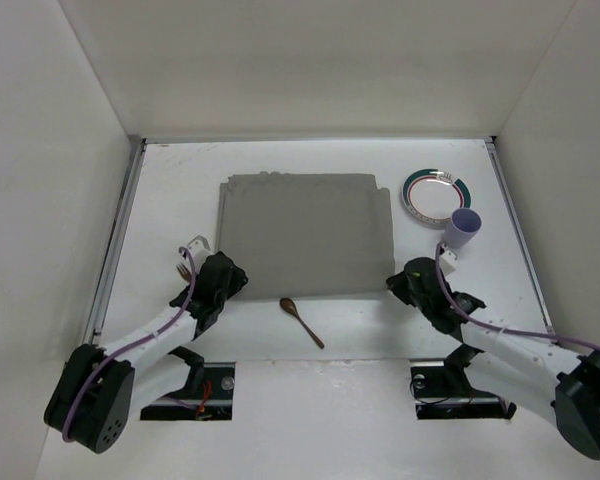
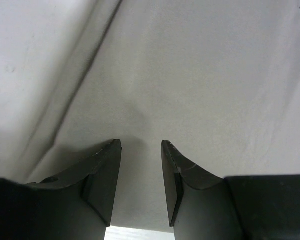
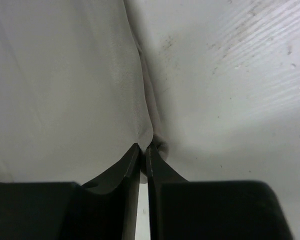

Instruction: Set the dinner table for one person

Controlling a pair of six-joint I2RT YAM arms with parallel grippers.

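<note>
The grey cloth placemat [image 1: 305, 235] lies flat in the middle of the white dinner table [image 1: 170, 190]. My left gripper [image 1: 230, 279] is open at the mat's near left corner; in the left wrist view its jaws [image 2: 140, 150] straddle the cloth [image 2: 200, 75] with nothing pinched. My right gripper [image 1: 398, 280] is at the near right corner; in the right wrist view it [image 3: 143, 148] is shut on the mat's edge [image 3: 65, 90], which bunches at the tips. A wooden spoon [image 1: 302, 321] lies just in front of the mat.
A plate with a green and red rim [image 1: 436, 195] and a lilac cup [image 1: 463, 230] stand at the right, behind my right arm. A wooden fork [image 1: 184, 270] lies left of my left gripper. Walls enclose the table.
</note>
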